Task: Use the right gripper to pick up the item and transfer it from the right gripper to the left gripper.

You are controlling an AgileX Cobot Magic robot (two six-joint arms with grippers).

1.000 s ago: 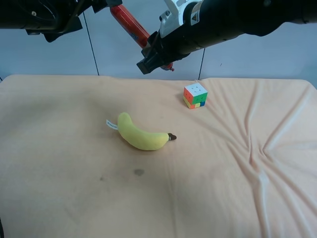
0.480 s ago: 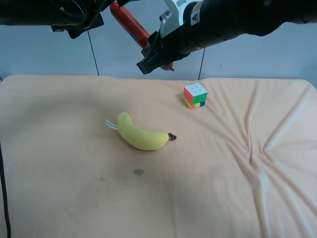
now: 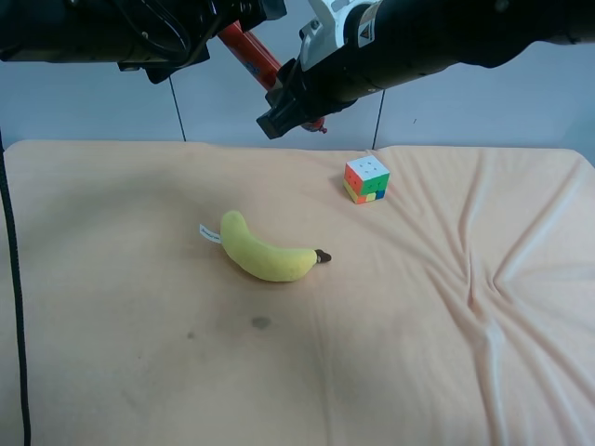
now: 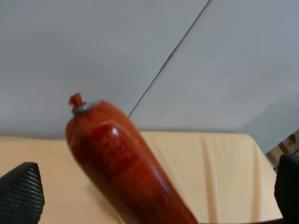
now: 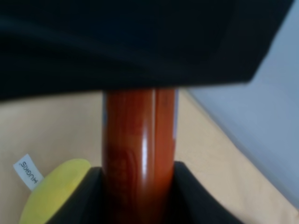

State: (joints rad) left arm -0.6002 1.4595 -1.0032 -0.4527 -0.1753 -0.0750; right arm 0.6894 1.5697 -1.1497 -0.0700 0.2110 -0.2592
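- Peach-clothed counter (image 3: 112,372) below, grey wall behind.
- Right hand (image 3: 290,110) is clamped on the item (image 3: 251,51), holding it aloft.
- Left hand (image 4: 154,190) — spread wide — has moved in to the item's free end; closing looks like the next step.

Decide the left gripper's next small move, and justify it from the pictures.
Probably close the left gripper on the red stick. Its open fingers stand either side of the stick's free end without touching it, while the right gripper holds the other end aloft.
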